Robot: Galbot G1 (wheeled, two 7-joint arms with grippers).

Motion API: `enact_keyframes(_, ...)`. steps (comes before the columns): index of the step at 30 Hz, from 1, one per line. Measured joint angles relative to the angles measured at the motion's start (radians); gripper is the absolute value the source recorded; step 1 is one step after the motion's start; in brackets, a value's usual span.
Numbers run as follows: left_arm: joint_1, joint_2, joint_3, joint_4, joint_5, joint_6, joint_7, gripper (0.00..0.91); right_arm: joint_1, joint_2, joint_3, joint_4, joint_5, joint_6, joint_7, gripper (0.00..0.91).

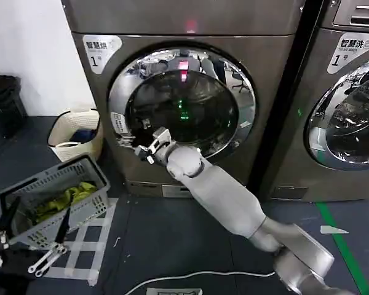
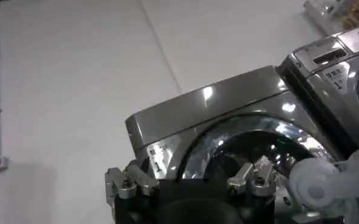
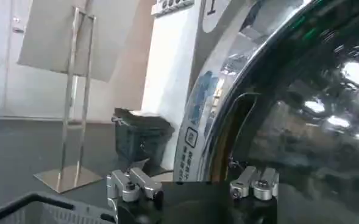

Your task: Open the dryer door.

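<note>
The dryer (image 1: 184,18) stands in the middle, dark grey-bronze, with a white "1" label and a red light. Its dryer door (image 1: 120,101), a chrome ring around dark glass, looks flush with the front. My right gripper (image 1: 149,146) is at the door's lower left rim, open. In the right wrist view, the right gripper (image 3: 194,192) has its fingers (image 3: 130,185) spread on either side of the chrome rim (image 3: 240,79). My left gripper (image 1: 21,252) waits open low on the left. From there the left gripper (image 2: 192,182) faces up at the dryer (image 2: 209,109).
A grey basket (image 1: 24,184) of green clothes sits on the floor at left, with a cream basket (image 1: 77,120) behind it. A second machine (image 1: 344,104) stands close on the right. A white cable (image 1: 190,276) crosses the floor. A black bin (image 1: 3,101) stands far left.
</note>
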Motion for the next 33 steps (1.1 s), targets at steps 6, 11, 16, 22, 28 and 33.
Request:
enact_keyframes(6, -0.001, -0.002, 0.000, 0.001, 0.001, 0.000, 0.000, 0.907, 0.005, -0.003, -0.008, -0.009, 0.003, 0.026, -0.059, 0.907)
enact_keyframes(11, 0.000, -0.002, 0.000, 0.002, 0.001, 0.000, 0.000, 0.907, 0.004, -0.021, -0.012, 0.002, 0.017, 0.040, -0.097, 0.907)
enact_keyframes(16, -0.003, -0.002, 0.000, 0.002, 0.002, 0.001, 0.001, 0.907, -0.001, -0.046, -0.023, 0.029, 0.046, 0.042, -0.139, 0.907)
enact_keyframes(22, -0.007, 0.001, 0.001, 0.008, 0.002, 0.007, 0.001, 0.907, -0.007, -0.103, -0.039, 0.094, 0.106, 0.046, -0.229, 0.907)
enact_keyframes(28, -0.028, 0.021, -0.003, 0.021, 0.009, 0.045, 0.000, 0.907, -0.008, -0.164, -0.055, 0.152, 0.171, 0.042, -0.324, 0.907)
enact_keyframes(33, -0.065, 0.056, -0.018, 0.035, 0.002, 0.098, -0.004, 0.907, -0.004, -0.196, -0.066, 0.175, 0.193, 0.049, -0.387, 0.907)
